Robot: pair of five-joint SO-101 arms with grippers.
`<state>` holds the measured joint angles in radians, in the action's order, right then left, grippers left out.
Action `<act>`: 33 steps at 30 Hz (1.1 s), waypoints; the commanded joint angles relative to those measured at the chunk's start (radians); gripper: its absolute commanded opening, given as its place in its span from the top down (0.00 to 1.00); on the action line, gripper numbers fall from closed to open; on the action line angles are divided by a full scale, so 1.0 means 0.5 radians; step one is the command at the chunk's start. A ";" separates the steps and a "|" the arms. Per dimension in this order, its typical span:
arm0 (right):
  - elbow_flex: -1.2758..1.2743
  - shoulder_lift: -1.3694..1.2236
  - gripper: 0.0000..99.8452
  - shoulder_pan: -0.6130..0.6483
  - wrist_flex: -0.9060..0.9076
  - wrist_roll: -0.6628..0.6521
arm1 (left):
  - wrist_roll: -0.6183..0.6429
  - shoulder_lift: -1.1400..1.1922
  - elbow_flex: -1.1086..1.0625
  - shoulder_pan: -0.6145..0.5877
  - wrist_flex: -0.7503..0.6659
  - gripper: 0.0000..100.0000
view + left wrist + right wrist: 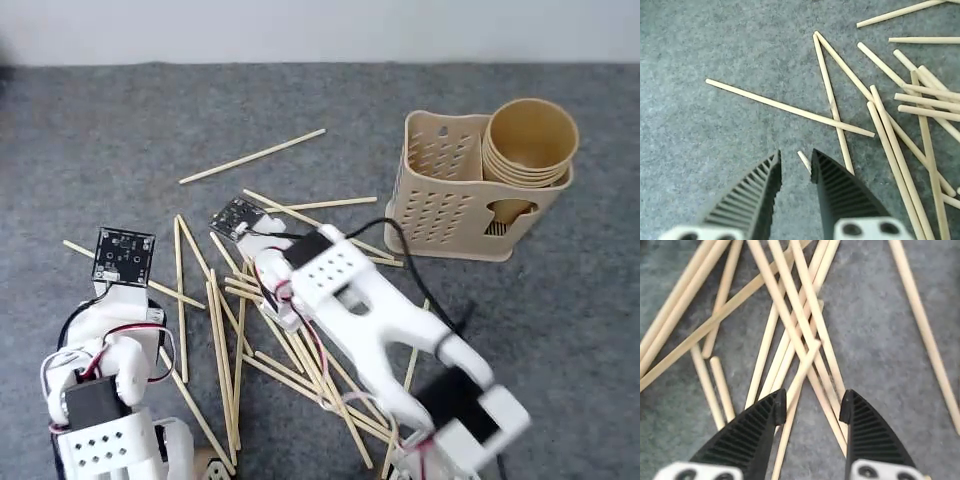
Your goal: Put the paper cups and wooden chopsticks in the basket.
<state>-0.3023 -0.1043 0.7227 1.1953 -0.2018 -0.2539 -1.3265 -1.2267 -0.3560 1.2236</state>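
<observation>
A beige perforated basket [440, 212] stands at the back right with a stack of paper cups [530, 138] inside it. Many wooden chopsticks [226, 345] lie scattered across the grey mat. My left gripper [795, 167] hovers low over the mat, slightly open, with the end of one chopstick [804, 161] below its tips. A long chopstick [790, 107] lies just ahead of it. My right gripper [813, 407] is open over a crossed bundle of chopsticks [795, 335], and several of them run between its jaws. The right arm [350, 295] reaches over the middle of the pile.
The left arm [105, 350] stands at the front left. A single chopstick [252, 156] lies apart at the back. A black cable [405, 250] runs from the right arm near the basket's front. Bare mat lies at the far left and back.
</observation>
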 commanded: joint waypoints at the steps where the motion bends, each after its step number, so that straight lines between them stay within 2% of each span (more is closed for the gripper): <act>1: 0.239 -0.155 0.81 0.035 -0.017 -0.021 | -0.006 -0.025 -0.041 -0.009 -0.092 0.91; 11: 0.399 -0.489 0.82 0.054 -0.106 -0.025 | 0.064 -0.025 -0.256 -0.009 -0.224 0.91; 17: 0.402 -0.431 1.00 -0.048 -0.115 -0.025 | 0.089 -0.025 -0.278 -0.009 -0.233 0.91; 23: 0.399 -0.348 0.99 -0.186 -0.094 -0.031 | 0.089 -0.025 -0.281 -0.012 -0.233 0.91; 26: 0.399 -0.287 0.99 -0.226 -0.035 -0.120 | 0.089 -0.025 -0.290 -0.025 -0.233 0.91; 33: 0.399 0.124 0.99 -0.284 0.075 -0.147 | 0.089 -0.028 -0.333 -0.221 -0.353 0.91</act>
<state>-0.1427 -0.1811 0.6015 1.2137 -0.2647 -0.2171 -1.3280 -1.3940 -0.4511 1.0825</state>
